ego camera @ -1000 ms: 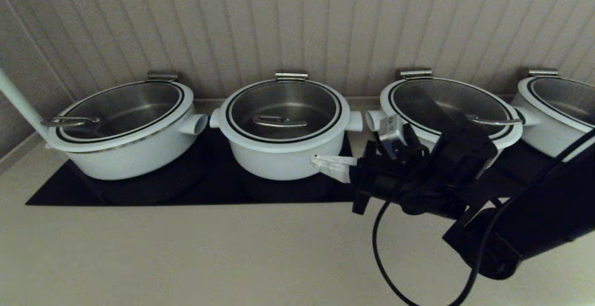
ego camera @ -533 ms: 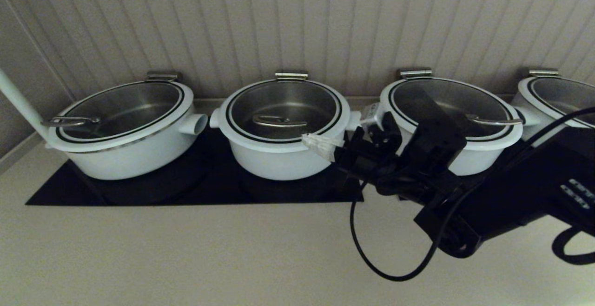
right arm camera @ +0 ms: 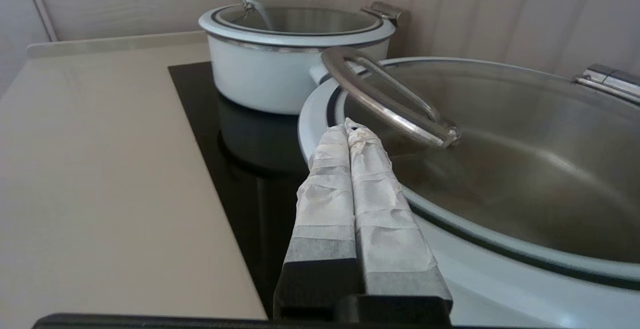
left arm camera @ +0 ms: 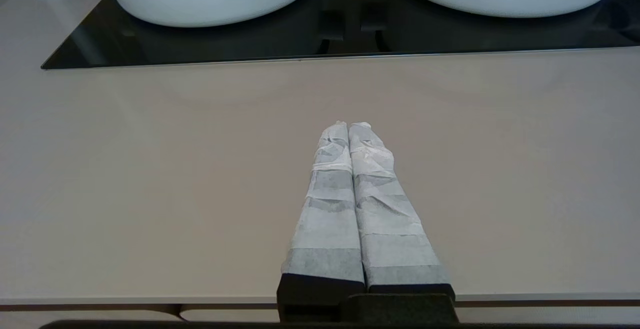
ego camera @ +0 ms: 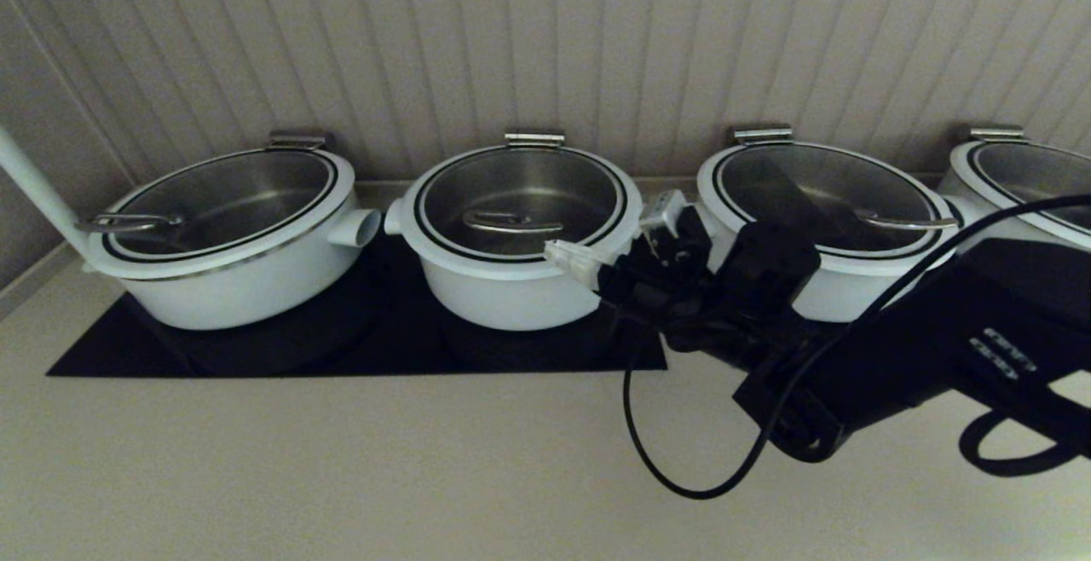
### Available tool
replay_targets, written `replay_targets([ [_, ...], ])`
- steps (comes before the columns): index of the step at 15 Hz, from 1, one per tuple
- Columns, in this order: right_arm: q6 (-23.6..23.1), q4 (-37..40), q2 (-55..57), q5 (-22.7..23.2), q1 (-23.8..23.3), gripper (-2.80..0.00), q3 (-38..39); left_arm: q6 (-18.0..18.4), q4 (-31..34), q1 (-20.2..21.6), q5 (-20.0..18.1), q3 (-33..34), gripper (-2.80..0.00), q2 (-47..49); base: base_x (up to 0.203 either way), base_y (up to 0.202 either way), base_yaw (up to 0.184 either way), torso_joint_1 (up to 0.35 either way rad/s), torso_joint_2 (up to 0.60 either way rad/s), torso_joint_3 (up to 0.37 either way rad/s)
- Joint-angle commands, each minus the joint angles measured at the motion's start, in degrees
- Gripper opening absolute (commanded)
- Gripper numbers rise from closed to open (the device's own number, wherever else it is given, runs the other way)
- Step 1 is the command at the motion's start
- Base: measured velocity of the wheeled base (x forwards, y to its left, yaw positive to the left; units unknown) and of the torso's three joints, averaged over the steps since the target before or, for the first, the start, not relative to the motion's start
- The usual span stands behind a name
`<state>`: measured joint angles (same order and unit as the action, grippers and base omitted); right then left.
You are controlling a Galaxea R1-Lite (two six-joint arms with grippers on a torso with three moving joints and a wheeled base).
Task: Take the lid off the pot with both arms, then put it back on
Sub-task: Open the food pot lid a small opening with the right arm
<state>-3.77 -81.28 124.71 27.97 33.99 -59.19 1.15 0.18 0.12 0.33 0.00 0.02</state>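
The pot (ego camera: 503, 292), small, deep and white, stands on the right half of the black cooktop (ego camera: 256, 348). The lid (ego camera: 520, 182) sits on it, with its curved steel handle (ego camera: 511, 222) at the centre. My right gripper (ego camera: 556, 251) is shut and empty. Its tips are at the pot's front right rim, short of the handle. In the right wrist view the gripper (right arm camera: 348, 125) points at the near end of the handle (right arm camera: 385, 101), above the lid (right arm camera: 500, 169). My left gripper (left arm camera: 348, 125) is shut and empty over the beige counter, out of the head view.
A wide white pot (ego camera: 230, 280) stands to the left and another (ego camera: 861, 288) to the right, partly behind my right arm. A fourth pot (ego camera: 967, 182) is at the far right. A white pole (ego camera: 34, 186) rises at the far left. A panelled wall is behind.
My right arm has swung left from in front of the right-hand pot. Its shut tips have moved from the small pot's side to its rim. Pots and lids have not moved.
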Motion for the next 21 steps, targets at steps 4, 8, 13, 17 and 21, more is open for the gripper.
replay_targets([
  [4,0.0,4.1,3.8,0.2,0.0,-2.80,-10.2,0.0,0.0,0.1,0.0,0.0,-2.80,0.0,0.000,0.000,0.000,0.000,0.00,0.000],
  [8,0.0,8.7,6.1,0.2,1.3,-2.80,-15.9,0.0,0.0,0.0,0.0,0.0,-2.80,0.0,0.000,0.000,0.000,0.000,0.00,0.000],
  [13,0.2,8.9,5.4,0.2,3.2,-2.80,-15.3,0.0,0.0,0.1,0.0,0.0,-2.80,0.0,0.000,0.000,0.000,0.000,0.00,0.000],
  [17,0.3,9.3,3.6,0.6,3.5,-2.80,-12.9,0.0,0.0,0.1,0.0,0.0,-2.80,0.0,0.000,0.000,0.000,0.000,0.00,0.000],
  [21,0.3,8.9,2.6,0.6,3.5,-2.80,-8.9,0.0,0.0,0.0,0.0,0.0,-2.80,0.0,0.000,0.000,0.000,0.000,0.00,0.000],
])
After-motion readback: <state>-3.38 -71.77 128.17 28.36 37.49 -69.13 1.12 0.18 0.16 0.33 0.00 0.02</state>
